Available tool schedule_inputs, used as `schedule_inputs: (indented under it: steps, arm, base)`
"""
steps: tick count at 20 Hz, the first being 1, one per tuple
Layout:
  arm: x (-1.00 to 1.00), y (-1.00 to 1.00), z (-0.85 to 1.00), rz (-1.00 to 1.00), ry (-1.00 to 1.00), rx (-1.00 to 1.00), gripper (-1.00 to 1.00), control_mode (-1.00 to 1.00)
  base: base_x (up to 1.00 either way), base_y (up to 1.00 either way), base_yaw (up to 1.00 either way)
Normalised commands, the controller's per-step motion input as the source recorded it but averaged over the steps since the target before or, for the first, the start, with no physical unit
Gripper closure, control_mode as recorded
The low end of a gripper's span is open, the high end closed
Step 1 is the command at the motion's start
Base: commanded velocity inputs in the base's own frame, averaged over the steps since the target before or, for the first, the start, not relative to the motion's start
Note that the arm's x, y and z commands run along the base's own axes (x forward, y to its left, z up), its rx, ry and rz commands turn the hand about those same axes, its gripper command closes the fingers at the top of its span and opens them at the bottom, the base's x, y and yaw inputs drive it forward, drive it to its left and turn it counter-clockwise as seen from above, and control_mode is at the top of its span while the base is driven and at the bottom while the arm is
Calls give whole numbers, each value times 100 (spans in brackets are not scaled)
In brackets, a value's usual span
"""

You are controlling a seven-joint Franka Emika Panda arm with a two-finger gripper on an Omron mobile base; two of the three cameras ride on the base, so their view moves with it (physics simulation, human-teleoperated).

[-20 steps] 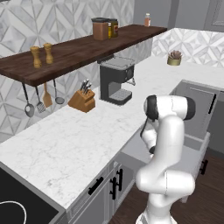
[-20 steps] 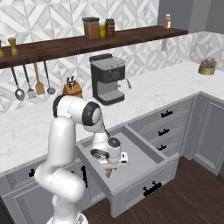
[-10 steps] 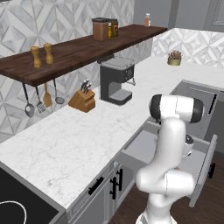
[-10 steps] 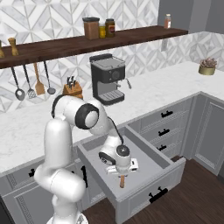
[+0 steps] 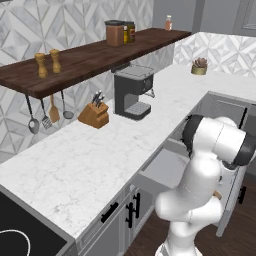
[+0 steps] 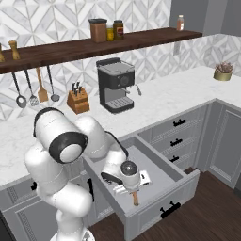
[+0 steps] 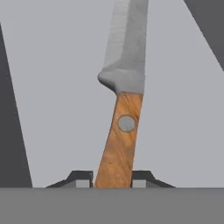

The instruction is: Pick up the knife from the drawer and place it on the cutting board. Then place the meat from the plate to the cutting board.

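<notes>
The drawer [image 6: 187,172] stands pulled out below the counter, pale grey inside, with a black bar handle on its front. The knife [image 7: 119,141] lies in it, silver blade pointing away from the hand and orange-brown wooden handle toward it. My gripper [image 7: 113,179] is shut on the end of that handle, one dark fingertip [image 7: 81,177] on each side. From the right base, the gripper [image 6: 131,187] reaches down into the drawer near its front, and the knife handle [image 6: 135,198] sticks out below it. The cutting board, the plate and the meat are out of view.
On the white marble counter [image 6: 169,101] stand a black coffee machine [image 6: 115,84], a wooden knife block [image 6: 77,100] and a small potted plant [image 6: 222,73]. A dark shelf [image 6: 108,44] with jars runs above. A black stovetop [image 5: 20,240] lies far left.
The gripper has moved toward the drawer's front, come down over the knife and closed its fingers on the wooden handle.
</notes>
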Motion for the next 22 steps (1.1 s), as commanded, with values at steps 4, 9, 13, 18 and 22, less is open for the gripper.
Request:
schedule_inputs:
  steps: [4,9,13,18,22]
  arm:
    - [6,-15,100,10,7,0,100,-100]
    - [17,-15,100,0,12,2,100,-100]
    - [4,-1,100,-1,7,10,100,-100]
    - [0,0,100,-3,1,19,100,-100]
    - [0,0,100,-4,0,26,100,-100]
  base:
    - [0,0,0]
    - [0,0,0]
    - [0,0,0]
    - [0,0,0]
    - [0,0,0]
